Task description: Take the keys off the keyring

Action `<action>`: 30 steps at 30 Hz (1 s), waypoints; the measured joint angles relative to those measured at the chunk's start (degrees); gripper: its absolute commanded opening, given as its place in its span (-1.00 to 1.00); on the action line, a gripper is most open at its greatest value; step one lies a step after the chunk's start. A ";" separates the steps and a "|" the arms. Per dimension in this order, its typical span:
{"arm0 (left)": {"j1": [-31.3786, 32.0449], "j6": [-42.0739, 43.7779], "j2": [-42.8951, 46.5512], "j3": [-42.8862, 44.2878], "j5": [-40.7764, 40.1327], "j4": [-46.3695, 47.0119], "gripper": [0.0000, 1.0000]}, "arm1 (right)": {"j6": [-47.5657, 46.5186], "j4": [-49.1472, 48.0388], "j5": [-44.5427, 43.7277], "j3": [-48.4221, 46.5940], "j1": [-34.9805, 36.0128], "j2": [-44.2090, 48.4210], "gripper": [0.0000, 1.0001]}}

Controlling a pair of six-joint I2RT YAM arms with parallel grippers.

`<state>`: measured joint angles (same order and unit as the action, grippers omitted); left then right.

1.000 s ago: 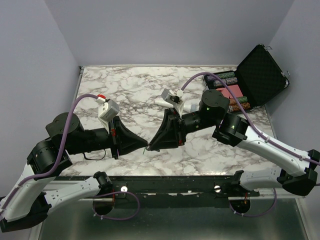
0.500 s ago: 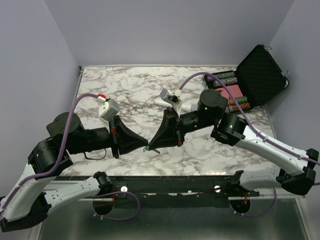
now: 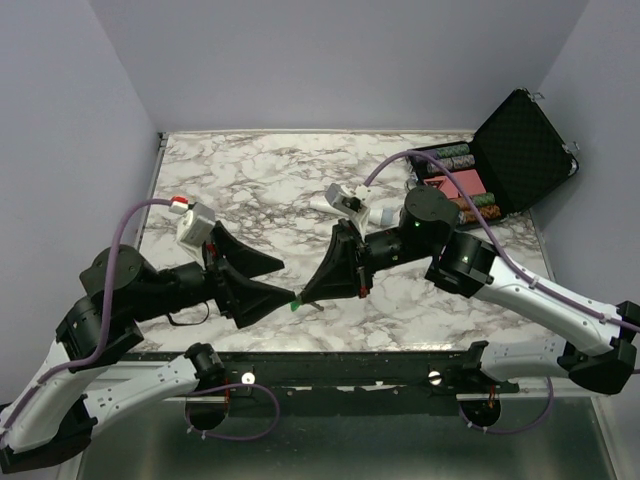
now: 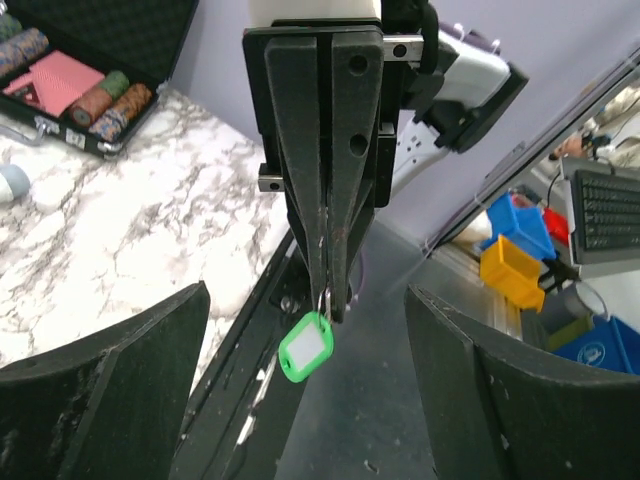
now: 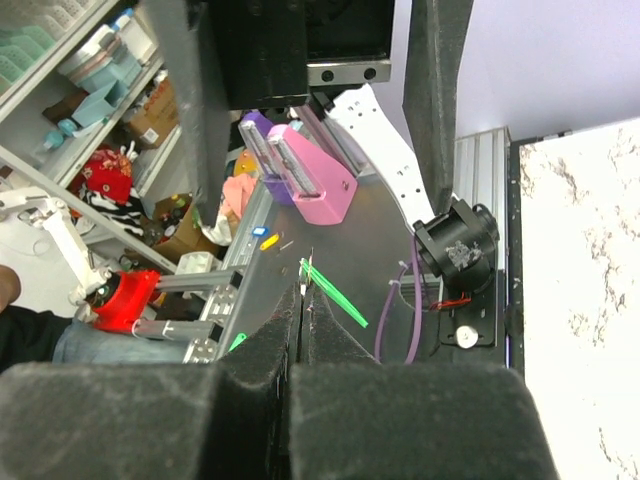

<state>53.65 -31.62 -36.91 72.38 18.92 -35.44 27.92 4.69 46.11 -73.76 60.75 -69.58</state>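
Observation:
The keyring (image 4: 306, 347) is a small green fob on a thin metal ring. It hangs from the tips of my right gripper (image 4: 327, 300), which is shut on the ring. From above, the keyring (image 3: 293, 304) dangles at the table's near edge under my right gripper (image 3: 301, 296). In the right wrist view the keyring (image 5: 335, 295) shows edge-on beyond the closed tips of the right gripper (image 5: 303, 312). My left gripper (image 3: 283, 279) is open, one finger on each side of the fob and touching nothing. Its fingers (image 4: 140, 380) frame the left wrist view. The keys are hidden.
An open black case (image 3: 505, 160) with poker chips and a red deck sits at the back right. A white cylinder (image 3: 368, 213) lies on the marble table (image 3: 250, 180) behind the right wrist. The black front rail (image 3: 340, 365) runs below the grippers.
My left gripper has opened. The right gripper has closed, and the green fob now hangs from it alone.

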 measured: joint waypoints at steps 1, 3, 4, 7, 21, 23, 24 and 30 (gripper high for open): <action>0.00 -0.79 1.68 -1.53 -0.74 1.97 0.54 | 0.09 -0.37 -0.02 0.02 0.00 0.33 -0.99; 0.00 -2.14 4.42 -4.48 -1.86 5.88 0.51 | 0.22 -1.22 -0.24 0.02 0.00 1.07 -0.99; 0.02 -2.93 5.66 -6.01 -2.23 7.74 0.50 | 0.39 -1.88 -0.42 0.04 0.00 1.46 -0.99; 0.02 -4.81 7.91 -9.55 -2.71 12.39 0.44 | 0.87 -4.22 -0.90 0.28 0.00 2.56 -0.99; 0.02 -8.96 6.84 -14.71 1.29 25.40 0.21 | 3.08 -8.83 -0.87 1.44 0.00 2.91 -0.99; 0.07 -8.98 6.64 -14.71 2.05 26.38 0.16 | 3.15 -8.92 -0.87 1.44 0.00 2.91 -0.99; 0.07 -8.98 6.51 -14.71 2.47 26.67 0.12 | 3.15 -8.96 -0.87 1.44 0.00 2.91 -0.99; 0.11 -9.03 5.49 -14.78 4.26 27.32 -0.07 | 3.15 -9.14 -0.87 1.44 0.00 2.78 -0.99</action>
<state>53.76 -40.64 -31.42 57.60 23.18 -8.12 31.07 -4.45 45.23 -72.31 60.75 -66.81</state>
